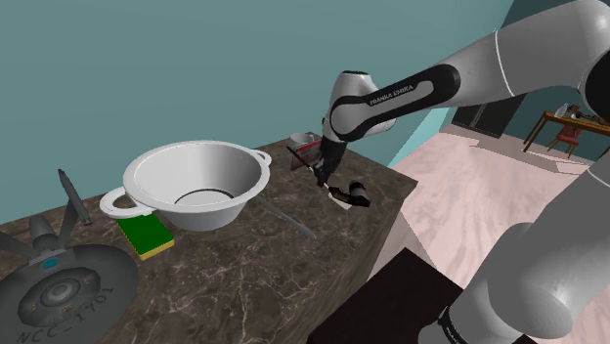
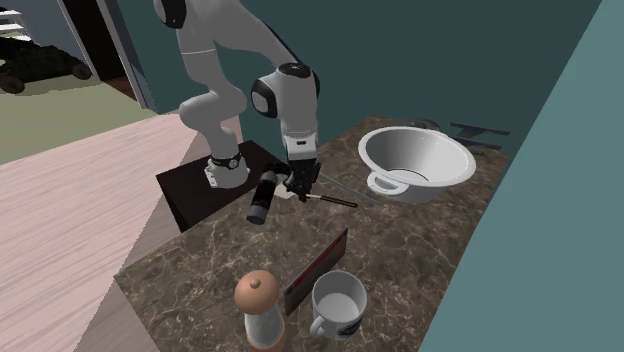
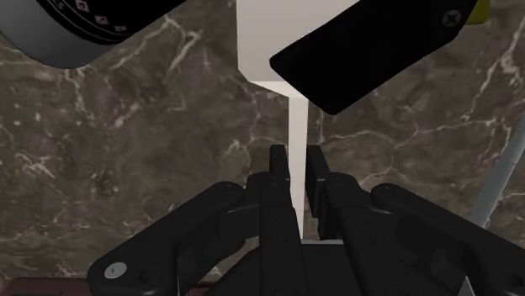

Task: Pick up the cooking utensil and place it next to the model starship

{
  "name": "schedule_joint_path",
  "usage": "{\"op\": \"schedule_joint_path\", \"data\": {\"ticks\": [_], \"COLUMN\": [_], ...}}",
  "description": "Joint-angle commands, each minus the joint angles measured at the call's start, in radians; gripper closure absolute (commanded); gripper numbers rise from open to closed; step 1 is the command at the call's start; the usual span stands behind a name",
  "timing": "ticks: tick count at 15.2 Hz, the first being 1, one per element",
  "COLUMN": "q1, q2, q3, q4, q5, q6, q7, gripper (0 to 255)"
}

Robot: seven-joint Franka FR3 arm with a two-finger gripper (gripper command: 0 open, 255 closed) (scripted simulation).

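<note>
At the shoulder view's left we see the model starship (image 1: pixel 59 279) on the marble counter (image 1: pixel 254 264), then a green sponge (image 1: pixel 147 236) and a white two-handled bowl (image 1: pixel 196 181) — further right, well apart from the starship, the gripper (image 1: pixel 331 187) clasps the white spatula (image 3: pixel 295 126) by its thin handle.

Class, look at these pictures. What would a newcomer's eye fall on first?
First, the big white bowl in the middle of the marble counter, with the grey starship at the shoulder view's lower left. Then the arm, bent down so that its gripper sits over a white utensil near the counter's edge.
</note>
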Motion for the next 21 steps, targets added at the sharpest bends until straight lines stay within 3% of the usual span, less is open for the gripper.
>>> {"op": "schedule_joint_path", "data": {"ticks": [1,21], "q1": [-0.001,-0.001], "q2": [-0.014,-0.104], "q3": [0.0,0.004], "q4": [0.014,0.198], "q5": [-0.001,-0.007], "q6": [-0.028,-0.302], "q7": [0.0,0.006], "gripper": [255,255]}}
